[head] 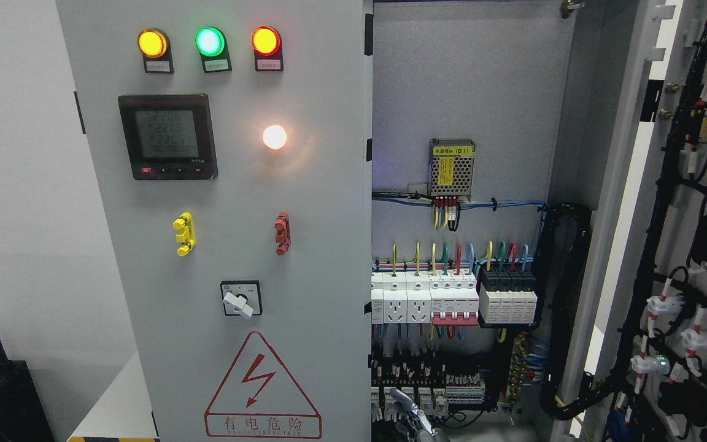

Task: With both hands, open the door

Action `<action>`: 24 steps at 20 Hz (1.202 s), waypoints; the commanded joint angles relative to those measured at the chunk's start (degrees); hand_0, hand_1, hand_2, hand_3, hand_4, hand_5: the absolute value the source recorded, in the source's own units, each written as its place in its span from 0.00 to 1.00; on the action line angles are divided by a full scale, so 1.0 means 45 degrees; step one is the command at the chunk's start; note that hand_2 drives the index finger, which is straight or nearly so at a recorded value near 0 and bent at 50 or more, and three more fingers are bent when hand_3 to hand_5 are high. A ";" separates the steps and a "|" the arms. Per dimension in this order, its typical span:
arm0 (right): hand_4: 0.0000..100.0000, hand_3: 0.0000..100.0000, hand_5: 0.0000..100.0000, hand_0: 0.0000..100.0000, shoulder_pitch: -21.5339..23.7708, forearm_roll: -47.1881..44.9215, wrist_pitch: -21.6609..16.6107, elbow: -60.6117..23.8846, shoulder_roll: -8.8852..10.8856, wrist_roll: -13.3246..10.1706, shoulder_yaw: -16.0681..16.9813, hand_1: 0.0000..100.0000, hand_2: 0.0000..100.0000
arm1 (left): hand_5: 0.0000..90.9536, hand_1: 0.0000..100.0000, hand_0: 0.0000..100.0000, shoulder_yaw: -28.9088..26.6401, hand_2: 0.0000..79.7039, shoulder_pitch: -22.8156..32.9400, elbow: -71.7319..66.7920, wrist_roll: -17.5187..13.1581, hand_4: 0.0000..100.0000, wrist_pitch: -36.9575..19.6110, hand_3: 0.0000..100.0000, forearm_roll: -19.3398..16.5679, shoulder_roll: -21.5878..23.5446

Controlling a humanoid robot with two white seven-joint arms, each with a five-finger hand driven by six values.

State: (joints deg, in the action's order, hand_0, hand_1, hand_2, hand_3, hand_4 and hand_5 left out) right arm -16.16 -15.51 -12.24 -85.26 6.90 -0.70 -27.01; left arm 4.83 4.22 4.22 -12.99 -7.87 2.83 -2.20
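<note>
The right door (685, 202) stands swung open, and the left door (231, 215) is closed. A hand (415, 414) shows at the bottom edge; it is open, but I cannot tell its side.

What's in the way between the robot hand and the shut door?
Nothing that shows. The hand pokes up at the bottom, right beside the edge of the shut door, before the wiring. The other door stands open at right.
</note>
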 commanded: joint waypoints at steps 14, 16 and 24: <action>0.00 0.00 0.00 0.00 -0.1524 -0.0323 0.0670 0.0996 -0.0107 0.0019 0.0046 0.00 0.00 | 0.00 0.00 0.00 0.0000 0.00 0.0000 0.0000 -0.0003 0.04 -0.0008 0.00 0.0015 0.0000; 0.00 0.00 0.00 0.00 -0.1661 -0.0323 0.0786 0.1172 -0.0126 0.0019 0.0027 0.00 0.00 | 0.00 0.00 0.00 0.0000 0.00 0.0000 0.0000 -0.0003 0.04 -0.0008 0.00 0.0015 0.0000; 0.00 0.00 0.00 0.00 -0.2014 -0.0556 0.0904 0.1642 -0.0126 0.0058 0.0007 0.00 0.00 | 0.00 0.00 0.00 0.0000 0.00 0.0000 0.0000 -0.0003 0.04 -0.0008 0.00 0.0015 0.0000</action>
State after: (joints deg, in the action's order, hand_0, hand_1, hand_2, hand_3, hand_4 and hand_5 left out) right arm -24.11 -17.10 -8.23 -80.64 6.47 -0.59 -26.93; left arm 4.83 4.22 4.22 -12.99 -7.87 2.85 -2.20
